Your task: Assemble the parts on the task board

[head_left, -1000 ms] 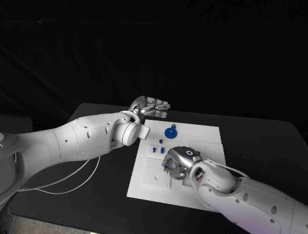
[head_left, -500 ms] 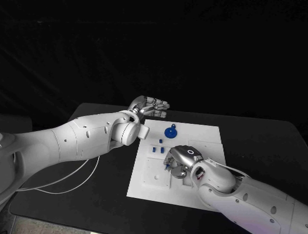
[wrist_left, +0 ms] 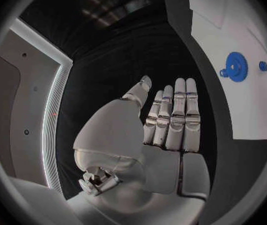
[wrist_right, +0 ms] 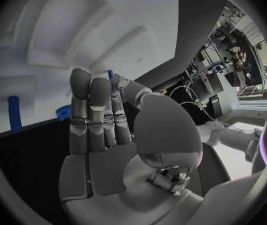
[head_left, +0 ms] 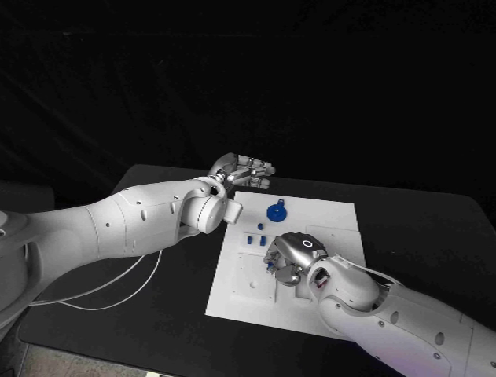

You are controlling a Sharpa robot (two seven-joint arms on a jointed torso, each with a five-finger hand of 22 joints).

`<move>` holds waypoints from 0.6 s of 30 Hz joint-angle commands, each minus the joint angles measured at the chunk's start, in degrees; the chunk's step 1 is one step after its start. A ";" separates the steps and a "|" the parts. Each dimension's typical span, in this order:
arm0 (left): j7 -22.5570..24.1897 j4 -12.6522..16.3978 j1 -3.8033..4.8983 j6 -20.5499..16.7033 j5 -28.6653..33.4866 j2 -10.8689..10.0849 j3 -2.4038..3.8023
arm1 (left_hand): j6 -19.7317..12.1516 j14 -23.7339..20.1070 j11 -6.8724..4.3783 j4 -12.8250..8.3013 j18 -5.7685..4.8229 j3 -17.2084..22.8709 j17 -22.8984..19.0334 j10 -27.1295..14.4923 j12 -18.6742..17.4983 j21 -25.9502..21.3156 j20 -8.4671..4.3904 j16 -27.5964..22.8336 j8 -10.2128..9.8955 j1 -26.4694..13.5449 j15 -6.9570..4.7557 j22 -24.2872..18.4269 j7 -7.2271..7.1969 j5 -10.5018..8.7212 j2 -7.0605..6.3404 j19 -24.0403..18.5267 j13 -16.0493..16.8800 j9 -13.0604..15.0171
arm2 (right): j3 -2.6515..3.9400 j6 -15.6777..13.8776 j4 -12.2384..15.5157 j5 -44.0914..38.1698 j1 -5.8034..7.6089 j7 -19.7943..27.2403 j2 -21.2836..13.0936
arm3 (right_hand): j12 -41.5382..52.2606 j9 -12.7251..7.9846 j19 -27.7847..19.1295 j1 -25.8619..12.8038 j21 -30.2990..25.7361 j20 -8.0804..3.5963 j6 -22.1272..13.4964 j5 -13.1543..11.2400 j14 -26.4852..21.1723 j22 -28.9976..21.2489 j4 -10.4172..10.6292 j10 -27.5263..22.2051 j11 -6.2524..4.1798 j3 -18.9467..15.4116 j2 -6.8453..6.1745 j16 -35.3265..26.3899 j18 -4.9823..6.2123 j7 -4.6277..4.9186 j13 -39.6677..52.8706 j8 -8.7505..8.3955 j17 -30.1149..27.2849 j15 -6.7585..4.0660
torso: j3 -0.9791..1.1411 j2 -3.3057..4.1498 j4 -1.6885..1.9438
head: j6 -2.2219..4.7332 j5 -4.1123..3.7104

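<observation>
The white task board lies in the middle of the black table. A blue gear stands near its far edge, and two small blue pegs stand by its left edge. My right hand is low over the board's middle, and a small blue part sits pinched between its thumb and a fingertip. My left hand hovers off the board's far left corner, fingers straight and together, thumb apart, holding nothing. The left wrist view shows the same hand with the gear beyond it.
Black table surrounds the board on all sides. A white cable loops on the table at the left, under my left arm. One more small blue piece stands on the board near my right hand's fingers.
</observation>
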 commanded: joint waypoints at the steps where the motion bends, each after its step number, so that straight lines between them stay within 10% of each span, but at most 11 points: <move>1: 0.34 0.17 0.12 0.68 -0.20 0.09 0.06 | -0.43 -0.28 0.00 -0.05 -0.15 -0.25 0.10 -0.46 -0.02 0.28 0.34 -0.14 0.17 0.07 0.01 -0.08 -0.13 -0.14 0.38 0.15 0.04 0.09 | -0.08 0.22 0.27 -0.83 -0.06 0.16 0.00 | 0.12 0.05 0.40 0.34 -0.18 -0.04 0.41 -0.21 -0.05 0.05 -0.01 0.36 -0.01 0.25 0.51 -0.01 1.34 -0.02 0.06 0.32 -0.06 -0.41 | -0.07 -0.01 -0.06 | -0.07 0.04; 18: 0.19 0.12 0.12 0.77 -0.34 -0.04 0.06 | -0.43 -0.28 0.00 -0.05 -0.15 -0.25 0.10 -0.46 -0.02 0.28 0.34 -0.14 0.17 0.07 0.01 -0.08 -0.13 -0.14 0.38 0.15 0.04 0.09 | -0.16 -1.34 1.41 -0.35 -0.31 -0.17 -0.52 | 0.11 0.05 0.58 0.29 -1.19 -0.05 0.51 -0.17 -0.07 0.58 -0.02 0.42 -0.02 0.29 0.46 -0.14 1.35 -0.04 0.06 0.33 -0.14 -0.42 | -0.05 -0.02 -0.11 | -0.08 0.19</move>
